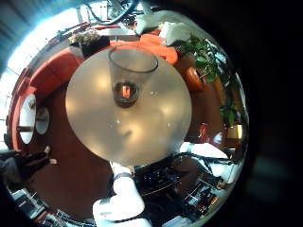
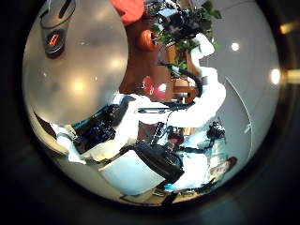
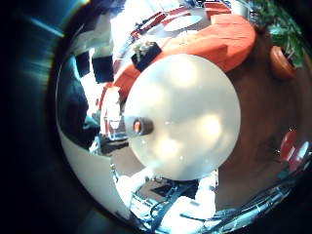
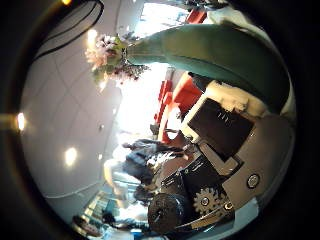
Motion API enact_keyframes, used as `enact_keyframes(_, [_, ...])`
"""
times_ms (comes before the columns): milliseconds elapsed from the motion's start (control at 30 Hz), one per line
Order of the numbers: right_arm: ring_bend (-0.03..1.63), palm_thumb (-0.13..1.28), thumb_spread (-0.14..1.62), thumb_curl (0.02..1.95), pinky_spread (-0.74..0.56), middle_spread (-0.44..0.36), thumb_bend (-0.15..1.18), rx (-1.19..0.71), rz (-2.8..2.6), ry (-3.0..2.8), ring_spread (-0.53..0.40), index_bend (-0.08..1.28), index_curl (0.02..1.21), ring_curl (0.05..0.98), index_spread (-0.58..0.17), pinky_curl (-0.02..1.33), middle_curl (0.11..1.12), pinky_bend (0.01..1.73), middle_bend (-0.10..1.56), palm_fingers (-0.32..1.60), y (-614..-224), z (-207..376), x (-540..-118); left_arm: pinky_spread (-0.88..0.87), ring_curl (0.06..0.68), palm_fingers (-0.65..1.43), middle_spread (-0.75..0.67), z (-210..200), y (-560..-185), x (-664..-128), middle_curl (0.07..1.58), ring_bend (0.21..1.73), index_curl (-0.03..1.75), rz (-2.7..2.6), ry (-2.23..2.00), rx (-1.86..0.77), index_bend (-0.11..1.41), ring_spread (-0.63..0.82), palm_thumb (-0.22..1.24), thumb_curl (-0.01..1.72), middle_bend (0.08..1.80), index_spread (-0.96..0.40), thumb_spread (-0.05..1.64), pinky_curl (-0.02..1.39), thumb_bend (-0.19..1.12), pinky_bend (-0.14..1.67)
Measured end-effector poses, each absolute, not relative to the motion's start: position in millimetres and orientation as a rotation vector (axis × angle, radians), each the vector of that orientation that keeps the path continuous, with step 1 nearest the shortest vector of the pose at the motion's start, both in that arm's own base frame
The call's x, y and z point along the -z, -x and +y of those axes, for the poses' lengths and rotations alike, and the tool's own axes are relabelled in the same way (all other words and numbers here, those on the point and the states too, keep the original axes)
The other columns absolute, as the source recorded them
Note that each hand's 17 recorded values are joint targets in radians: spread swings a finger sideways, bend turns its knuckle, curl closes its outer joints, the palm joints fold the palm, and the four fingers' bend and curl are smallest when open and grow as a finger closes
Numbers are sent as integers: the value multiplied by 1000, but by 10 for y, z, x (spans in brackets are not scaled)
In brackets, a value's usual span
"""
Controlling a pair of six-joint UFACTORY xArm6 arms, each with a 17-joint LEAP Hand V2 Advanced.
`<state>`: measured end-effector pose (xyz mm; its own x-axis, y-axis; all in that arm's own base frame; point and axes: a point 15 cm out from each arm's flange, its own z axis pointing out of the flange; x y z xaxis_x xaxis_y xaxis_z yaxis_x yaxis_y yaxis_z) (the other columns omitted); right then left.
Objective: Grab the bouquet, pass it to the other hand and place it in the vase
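You can see the bouquet [image 4: 118, 52] (pale blooms above a green wrapped stem) lying close across the right hand [image 4: 215, 150], whose fingers curl round it, while the glass vase [image 1: 131, 76] stands empty on the round table [image 1: 151, 128] beneath the left hand, its fingers unreadable.

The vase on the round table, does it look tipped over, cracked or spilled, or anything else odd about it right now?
Nothing stands out. The glass vase stands upright on the round table, empty, with no spill around it. The bouquet is off the table, close against the right palm, its green wrap whole.
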<state>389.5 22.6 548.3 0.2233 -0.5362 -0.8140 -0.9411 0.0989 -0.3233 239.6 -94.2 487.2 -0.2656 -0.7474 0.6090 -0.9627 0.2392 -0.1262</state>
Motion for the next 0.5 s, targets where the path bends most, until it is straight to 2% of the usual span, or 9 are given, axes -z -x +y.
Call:
enact_keyframes(167, [1440,1165,902,1059,-155,-129,7,-669,1271,1572,-204,1149,968,742,-253,786,809,1346,1400,1102,-3686,418,-5527,478,187,271,309,-1163,-2541,-5112,363,539,372,-1975,-1445,-932,169,495,342,330,210,99,1100,267,-36,190])
enact_keyframes(300, [1440,1163,900,1086,-158,-128,2,-790,1196,1529,-203,1150,967,744,-251,814,802,1329,1404,1104,-3579,547,-5423,467,193,277,290,-1151,-2722,-5331,369,569,353,-1831,-1384,-1161,148,479,282,314,219,114,1065,280,-38,208])
enact_keyframes(500, [1436,1155,895,1127,-162,-123,-3,-906,1044,1631,-204,1155,965,748,-247,856,792,1302,1408,1106,-3345,964,-5402,453,200,253,283,-1208,-2846,-5523,379,609,321,-1644,-1220,-1321,140,463,223,304,243,145,1012,296,-35,232])
